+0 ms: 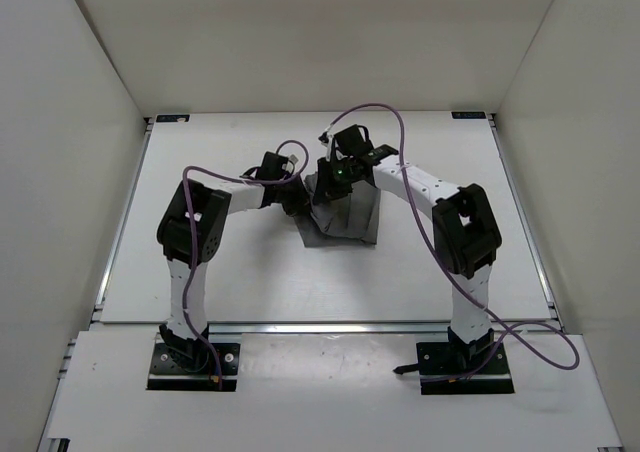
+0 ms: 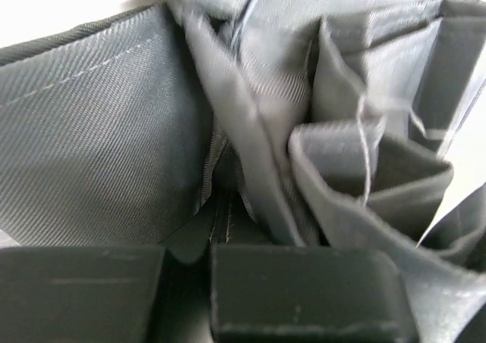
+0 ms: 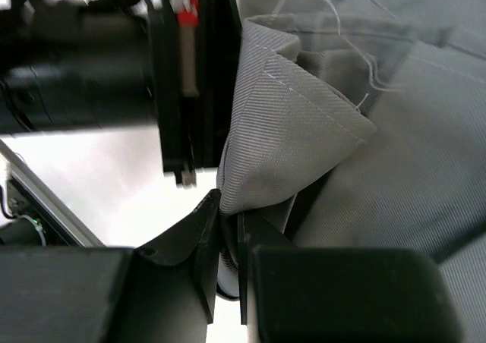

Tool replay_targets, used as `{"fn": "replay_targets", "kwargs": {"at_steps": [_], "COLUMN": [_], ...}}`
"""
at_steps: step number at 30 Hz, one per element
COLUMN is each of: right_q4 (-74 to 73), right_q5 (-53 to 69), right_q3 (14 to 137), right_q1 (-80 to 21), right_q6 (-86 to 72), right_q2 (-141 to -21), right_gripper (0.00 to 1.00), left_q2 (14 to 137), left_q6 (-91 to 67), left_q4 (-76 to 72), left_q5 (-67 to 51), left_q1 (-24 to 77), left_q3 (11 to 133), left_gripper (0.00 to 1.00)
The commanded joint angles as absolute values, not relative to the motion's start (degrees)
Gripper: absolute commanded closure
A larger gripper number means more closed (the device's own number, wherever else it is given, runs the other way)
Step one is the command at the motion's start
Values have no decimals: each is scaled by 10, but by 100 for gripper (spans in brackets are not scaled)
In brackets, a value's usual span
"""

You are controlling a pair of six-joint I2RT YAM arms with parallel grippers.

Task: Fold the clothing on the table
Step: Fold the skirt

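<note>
My left pincer (image 2: 187,278) is closed tight on a fold of the clothing (image 1: 345,220), and the grey pleats bunch up just beyond its fingers. My right pincer (image 3: 228,244) is almost fully closed as well. It nips a stitched corner of the same cloth, which stands up in a peak above its fingers. From above, the clothing sits crumpled near the middle of the surface (image 1: 250,282), a little toward the far side. Its near edge lies flat on the white top. My two pincers meet it close together, the left one at its left side, the right one at its far end.
</note>
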State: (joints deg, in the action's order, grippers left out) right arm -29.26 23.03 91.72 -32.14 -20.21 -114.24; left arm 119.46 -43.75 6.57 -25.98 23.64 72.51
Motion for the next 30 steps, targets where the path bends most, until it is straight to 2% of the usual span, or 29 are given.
{"fn": "replay_targets", "kwargs": {"at_steps": [1,6,7,9,11,12,13,14,16,18,19,20,22,23,24,25,26,27,28,30], "right_q4": [-251,-263,-266,-279,-282,-279,-278,-263,-237,-202,-186,-185,-191,-197,-211,-223,-222,-228,-225,-216], "right_q5": [252,226,228,235,237,229,228,236,257,272,272,258,235,228,227,229,232,234,239,241], "right_q3": [950,967,964,963,961,948,938,933,913,900,892,886,878,871,873,868,863,857,846,828], "right_q1": [-329,-347,-344,-338,-333,-330,-329,-323,-310,-292,-284,-285,-271,-269,-262,-253,-251,-246,-244,-243], "right_q6": [-214,-204,-207,-219,-217,-218,-215,-215,-234,-250,-249,-248,-230,-224,-221,-217,-216,-215,-216,-214], "right_q2": [-1158,-1179,-1180,-1184,-1175,-1168,-1153,-1139,-1108,-1075,-1058,-1041,-1024,-1027,-1023,-1027,-1030,-1037,-1034,-1036], "right_gripper": [100,99,94,71,40,34,21,13,6,6,11,22,34,50,65,73,87,96,100,100], "left_q2": [1170,1150,1140,1120,1087,1080,1061,1047,1022,985,980,959,935,923,911,906,895,879,865,850], "left_q6": [-419,-420,-421,-425,-430,-432,-427,-420,-409,-401,-394,-387,-391,-395,-400,-402,-403,-404,-408,-424], "left_q4": [110,105,102,101,89,90,97,109,134,154,157,168,174,171,170,176,180,174,159,124], "left_q5": [-254,-253,-260,-269,-291,-295,-301,-296,-289,-288,-284,-280,-283,-293,-304,-306,-303,-301,-297,-287], "left_q1": [233,210,202,189,177,169,158,157,141,131,121,109,96,86,85,85,91,98,112,160], "left_q3": [698,663,660,637,621,616,615,618,625,629,629,629,627,625,622,625,621,626,622,610], "left_gripper": [100,100,100,100,100,100,100,100,96,83,80,74,71,72,75,77,85,97,100,100]}}
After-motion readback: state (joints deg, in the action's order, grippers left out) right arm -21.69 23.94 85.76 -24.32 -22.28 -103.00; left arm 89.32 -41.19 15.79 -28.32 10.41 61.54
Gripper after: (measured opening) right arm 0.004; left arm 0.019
